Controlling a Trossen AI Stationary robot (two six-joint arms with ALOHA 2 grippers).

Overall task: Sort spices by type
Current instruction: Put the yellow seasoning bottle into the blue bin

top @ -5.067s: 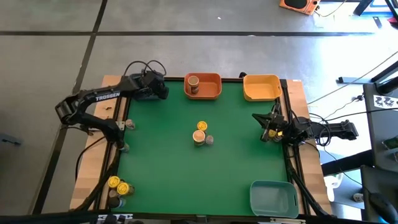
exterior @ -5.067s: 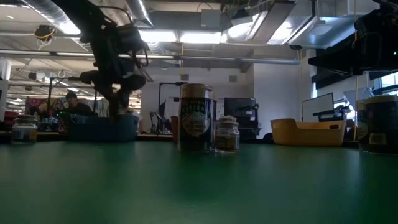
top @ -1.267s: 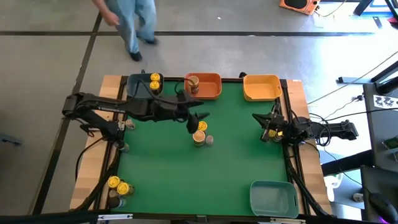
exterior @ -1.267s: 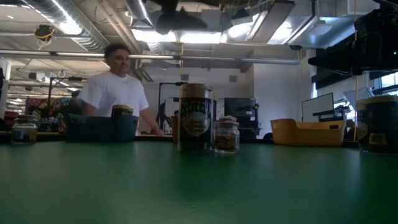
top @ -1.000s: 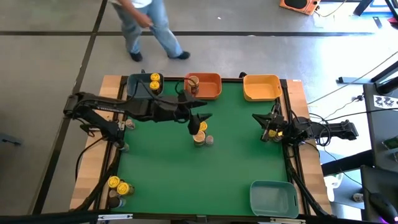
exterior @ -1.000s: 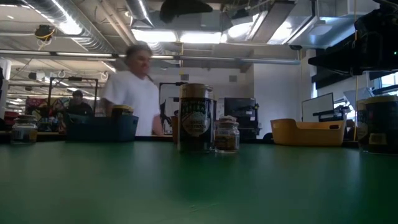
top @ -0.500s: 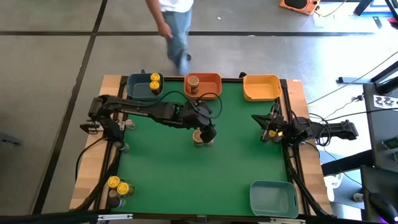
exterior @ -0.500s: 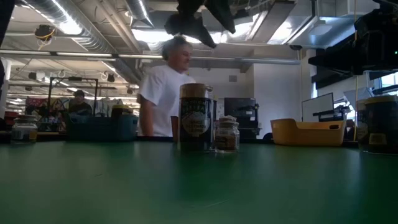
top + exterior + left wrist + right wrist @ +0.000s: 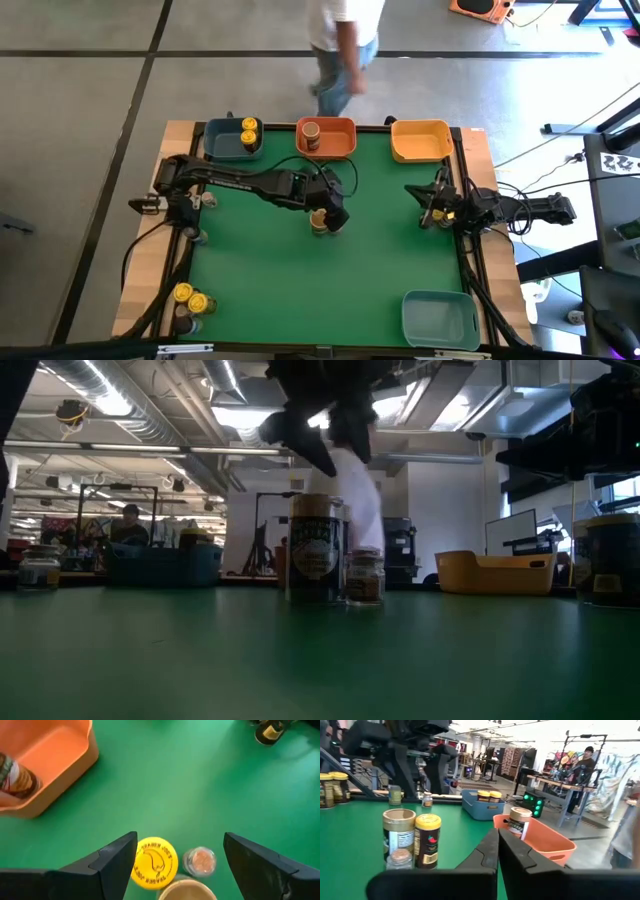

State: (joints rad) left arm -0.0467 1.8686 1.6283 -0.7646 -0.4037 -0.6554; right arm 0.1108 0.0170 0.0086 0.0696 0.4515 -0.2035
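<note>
Three spice jars stand together mid-table: a yellow-lidded one (image 9: 154, 862), a tiny one with a grey-brown top (image 9: 200, 861) and a wider tan-lidded one (image 9: 187, 891). My left gripper (image 9: 180, 840) hangs open above them, tipped downward, one finger on either side of the group, touching none; the low view shows it (image 9: 330, 420) over the tall jar (image 9: 315, 550). My right gripper (image 9: 497, 850) waits shut at the table's right edge (image 9: 437, 208). Two yellow-lidded jars (image 9: 248, 130) sit in the blue bin (image 9: 222, 140), and a tan-lidded jar (image 9: 311, 133) in the orange bin (image 9: 340, 140).
A yellow bin (image 9: 420, 140) stands at the far right and a grey-blue bin (image 9: 440, 318) at the near right. More jars (image 9: 190, 297) stand beside the table's near left corner. A person (image 9: 340, 40) walks past beyond the far edge.
My left gripper has moved toward the table's right and near edges and risen a little, to above the three middle jars, tipping from nearly level to pointing steeply down; its fingers stay open. The person behind the table has walked from left to right.
</note>
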